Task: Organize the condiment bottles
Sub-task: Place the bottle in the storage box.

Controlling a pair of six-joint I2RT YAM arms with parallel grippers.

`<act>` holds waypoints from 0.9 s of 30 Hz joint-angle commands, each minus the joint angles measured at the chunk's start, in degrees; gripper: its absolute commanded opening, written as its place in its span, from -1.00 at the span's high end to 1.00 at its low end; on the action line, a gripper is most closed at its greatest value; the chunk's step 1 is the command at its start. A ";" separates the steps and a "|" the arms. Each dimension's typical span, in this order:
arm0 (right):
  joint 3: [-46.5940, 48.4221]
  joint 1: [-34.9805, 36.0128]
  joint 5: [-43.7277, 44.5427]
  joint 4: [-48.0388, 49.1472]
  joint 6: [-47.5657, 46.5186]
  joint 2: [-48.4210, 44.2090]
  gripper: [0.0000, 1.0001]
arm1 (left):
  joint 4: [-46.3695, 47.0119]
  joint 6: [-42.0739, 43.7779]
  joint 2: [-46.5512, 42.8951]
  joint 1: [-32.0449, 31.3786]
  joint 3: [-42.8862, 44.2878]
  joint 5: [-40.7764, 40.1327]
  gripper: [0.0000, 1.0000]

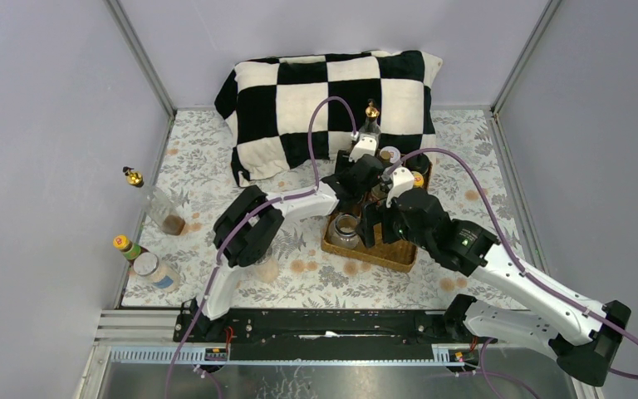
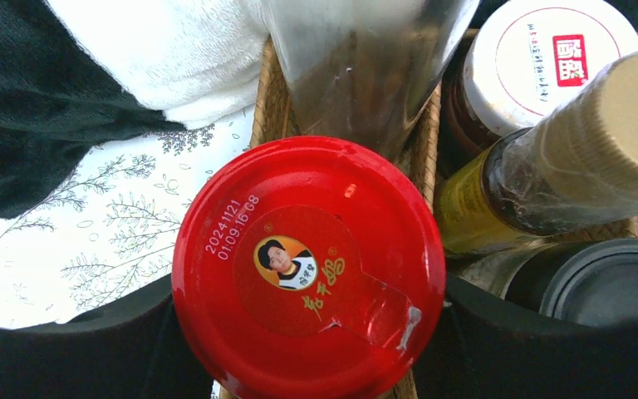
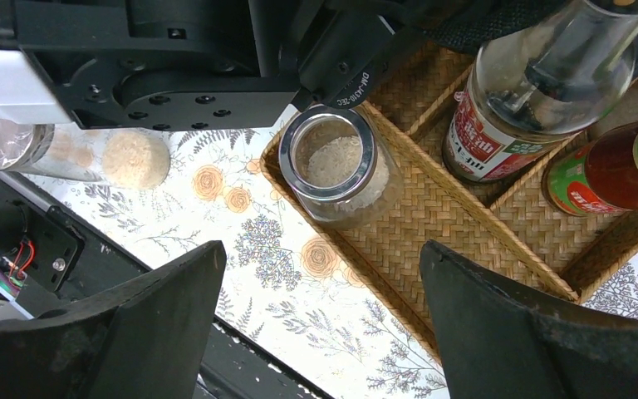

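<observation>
My left gripper (image 2: 307, 341) is shut on a red-lidded jar (image 2: 307, 266), a black finger (image 2: 75, 349) on each side, over the left rim of the wicker tray (image 2: 270, 108). Beside it in the tray stand a white-lidded jar (image 2: 548, 58), a gold-capped dark bottle (image 2: 581, 158), a black-lidded jar (image 2: 615, 287) and a clear bottle (image 2: 365, 66). My right gripper (image 3: 320, 324) is open and empty above the tray's near edge (image 3: 465, 249). A short clear spice jar (image 3: 336, 166) stands in the near compartment, with a red-labelled bottle (image 3: 532, 91) and a red sauce bottle (image 3: 615, 170) behind.
In the top view, on the floral cloth at the far left are a clear gold-topped bottle (image 1: 133, 176), a yellow-capped bottle (image 1: 125, 245) and a white-lidded jar (image 1: 151, 268). A checkered pillow (image 1: 324, 96) lies behind the tray (image 1: 382, 253).
</observation>
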 commanded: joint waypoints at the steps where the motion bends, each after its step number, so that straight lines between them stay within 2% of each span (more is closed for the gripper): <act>1: -0.37 -0.13 -1.48 2.38 0.69 0.29 -0.89 | 3.11 -0.88 -3.57 -0.44 0.14 -4.55 -0.34; 2: -0.39 -0.13 -1.81 2.51 0.81 0.29 -0.90 | 2.63 -0.17 -4.47 -0.59 0.22 -4.63 -0.37; 3: -0.44 -0.09 -2.09 2.59 0.96 0.29 -0.90 | 2.01 0.22 -5.34 -0.85 0.33 -5.16 -0.54; 4: -0.59 -0.18 -2.36 2.84 1.07 0.27 -0.90 | 1.69 0.78 -6.58 -1.06 0.35 -5.42 -0.62; 9: -0.79 -0.11 -3.84 3.28 1.62 0.33 -0.91 | 1.22 2.85 -10.20 -1.12 0.95 -4.34 -0.76; 14: -0.58 -0.08 -4.00 2.93 1.89 -0.21 -0.91 | -9.86 1.58 -13.41 -1.90 4.94 -6.98 -0.76; 17: -0.43 -0.10 -4.64 2.93 2.09 -0.24 -0.91 | -14.47 -1.12 -18.28 -3.30 2.77 -13.37 -0.72; 20: -0.82 -0.08 -5.70 3.40 2.45 -0.16 -0.91 | -23.18 -8.41 -21.89 -3.11 0.42 -22.68 -0.72; 23: -1.01 -0.13 -6.76 3.62 2.81 0.01 -0.90 | -38.34 -22.59 -22.54 -1.54 0.34 -33.29 -0.97; 27: -0.74 -0.13 -8.03 3.45 2.99 0.27 -0.90 | -57.54 -45.26 -21.72 5.30 -0.40 -34.93 -0.98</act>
